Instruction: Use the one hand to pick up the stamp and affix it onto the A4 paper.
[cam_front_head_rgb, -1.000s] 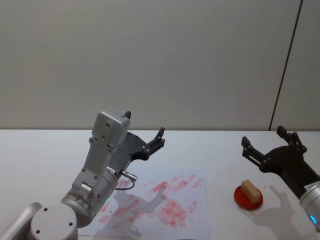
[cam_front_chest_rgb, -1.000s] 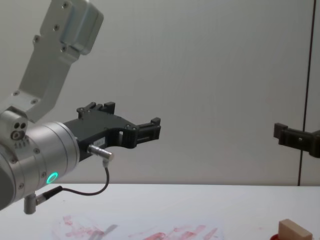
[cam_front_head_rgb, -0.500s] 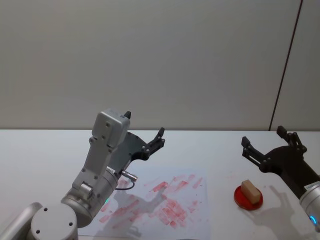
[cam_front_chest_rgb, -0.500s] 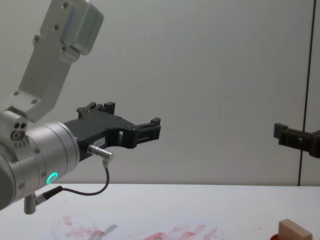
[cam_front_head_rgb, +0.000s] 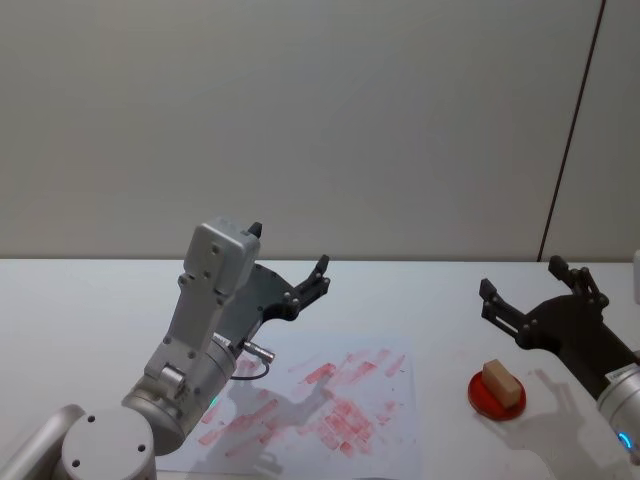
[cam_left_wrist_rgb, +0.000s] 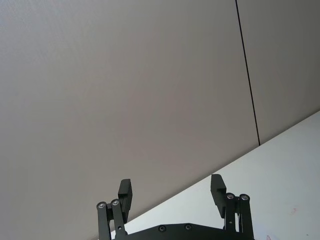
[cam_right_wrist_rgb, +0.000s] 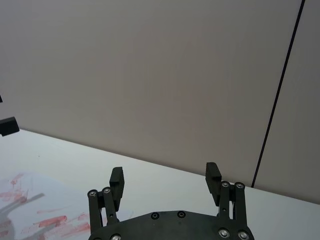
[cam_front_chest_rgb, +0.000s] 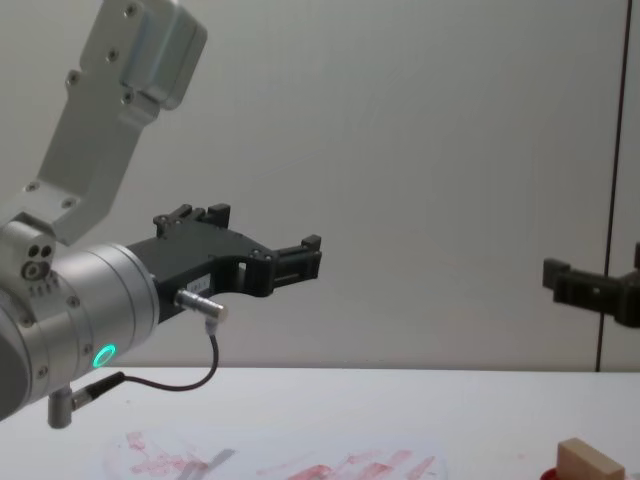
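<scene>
right gripper (cam_front_head_rgb: 520, 280) is nudged slightly toward the paper (cam_front_head_rgb: 390, 440), fingers (cam_front_head_rgb: 500, 307) held open and empty | stamp (cam_front_head_rgb: 502, 381) is left lying on red pad (cam_front_head_rgb: 480, 396), right of the paper | left gripper (cam_front_head_rgb: 288, 248) is parked open above the paper | approach is judged barely begun, descent still needed

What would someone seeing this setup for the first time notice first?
Most likely the A4 paper, smeared with red stamp prints, lying mid-table with the left gripper held open in the air near its far left edge. Next comes the stamp, a pale wooden block sitting on a red round pad right of the sheet, with the open right gripper hovering just beyond it.
</scene>
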